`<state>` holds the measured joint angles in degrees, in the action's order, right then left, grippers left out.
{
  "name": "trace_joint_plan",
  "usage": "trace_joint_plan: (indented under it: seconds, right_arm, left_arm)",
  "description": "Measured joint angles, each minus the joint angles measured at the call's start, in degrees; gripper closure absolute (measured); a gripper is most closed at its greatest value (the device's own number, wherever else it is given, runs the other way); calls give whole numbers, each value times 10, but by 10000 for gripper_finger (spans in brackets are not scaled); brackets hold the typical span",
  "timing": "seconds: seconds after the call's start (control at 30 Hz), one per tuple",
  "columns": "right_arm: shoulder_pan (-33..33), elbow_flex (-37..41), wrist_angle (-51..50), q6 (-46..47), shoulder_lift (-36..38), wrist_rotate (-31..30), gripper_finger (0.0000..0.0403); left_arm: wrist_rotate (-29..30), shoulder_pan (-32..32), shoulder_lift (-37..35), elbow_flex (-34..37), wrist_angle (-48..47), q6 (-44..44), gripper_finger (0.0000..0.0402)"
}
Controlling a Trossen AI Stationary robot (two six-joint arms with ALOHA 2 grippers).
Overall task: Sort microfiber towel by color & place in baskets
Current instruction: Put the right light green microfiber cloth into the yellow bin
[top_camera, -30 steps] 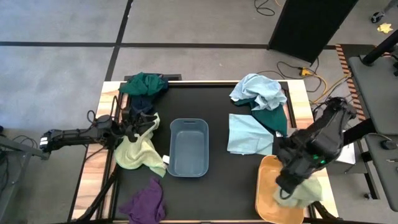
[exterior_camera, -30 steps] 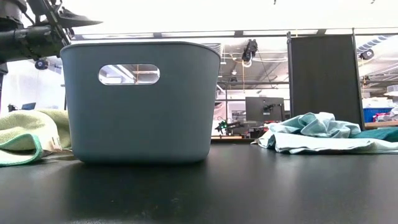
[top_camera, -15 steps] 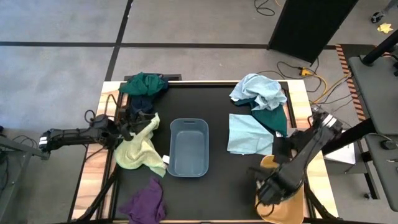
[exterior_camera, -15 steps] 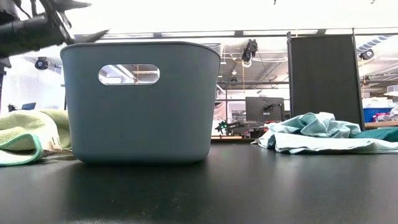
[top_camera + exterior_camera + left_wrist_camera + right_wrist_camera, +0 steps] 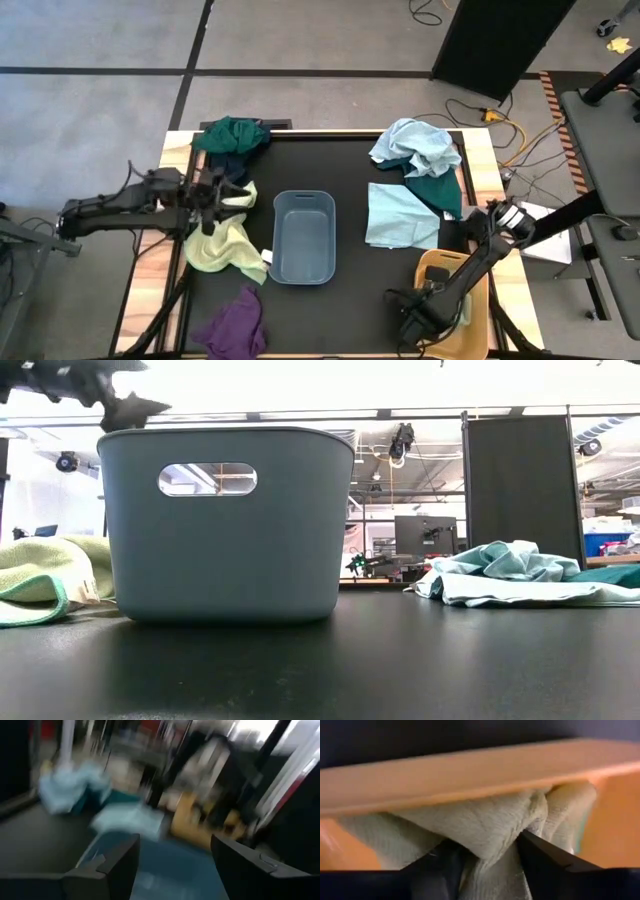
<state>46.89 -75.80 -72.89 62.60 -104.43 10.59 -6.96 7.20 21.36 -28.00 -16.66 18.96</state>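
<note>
My right gripper [image 5: 432, 312] reaches down into the yellow-orange basket [image 5: 474, 268] at the near right. In the right wrist view its fingers stand apart on either side of a bunched pale yellow-green towel [image 5: 485, 830] that lies under the basket's rim [image 5: 470, 775]. My left gripper [image 5: 212, 198] hovers open above another pale yellow-green towel [image 5: 225, 242] on the left, with nothing between its fingers [image 5: 120, 865]. The grey-blue basket [image 5: 303, 237] stands in the middle. Dark green and navy towels [image 5: 232, 138] lie far left and a purple one [image 5: 236, 325] lies near left. My right gripper comes at the pale towel from above, inside the yellow-orange basket. A bunched fold [image 5: 492, 845] bulges up between its two parted fingers [image 5: 545, 862]. I cannot tell whether the fingers touch it. The towel rests in the basket.
At the far right lies a light blue towel pile [image 5: 415, 145]. A dark green towel [image 5: 438, 187] and a flat light blue one [image 5: 400, 215] lie below it. The black table top [image 5: 350, 160] is bare between the piles. Cables lie on the floor beyond the far edge.
My right gripper has swung toward the table's near edge and leftward, and down into the yellow-orange basket with the pale towel. My left arm has risen a little above the pale towel on the left, and its gripper stays open.
</note>
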Motion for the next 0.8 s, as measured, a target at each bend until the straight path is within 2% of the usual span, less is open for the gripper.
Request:
trace_joint_plan:
  seconds: [0.07,0.17,0.33,0.53,0.63,0.7,0.8]
  right_arm:
    - [0,-3,-25,0,16,10,209]
    - [0,-27,-59,-9,55,16,192]
    - [7,-30,-86,25,139,19,175]
    - [11,-7,-89,181,205,14,167]
    - [16,24,-56,295,220,14,173]
    - [19,55,3,352,223,17,180]
    - [22,108,116,368,219,30,191]
  left_arm:
    - [4,0,22,-27,-81,-21,171]
    - [17,0,49,-49,-143,-29,171]
    - [19,0,78,-49,-139,-28,171]
    - [35,0,108,-41,-119,-5,171]
    - [45,0,119,-47,-120,29,171]
    - [45,0,124,-56,-118,43,171]
    - [32,0,127,-78,-119,45,171]
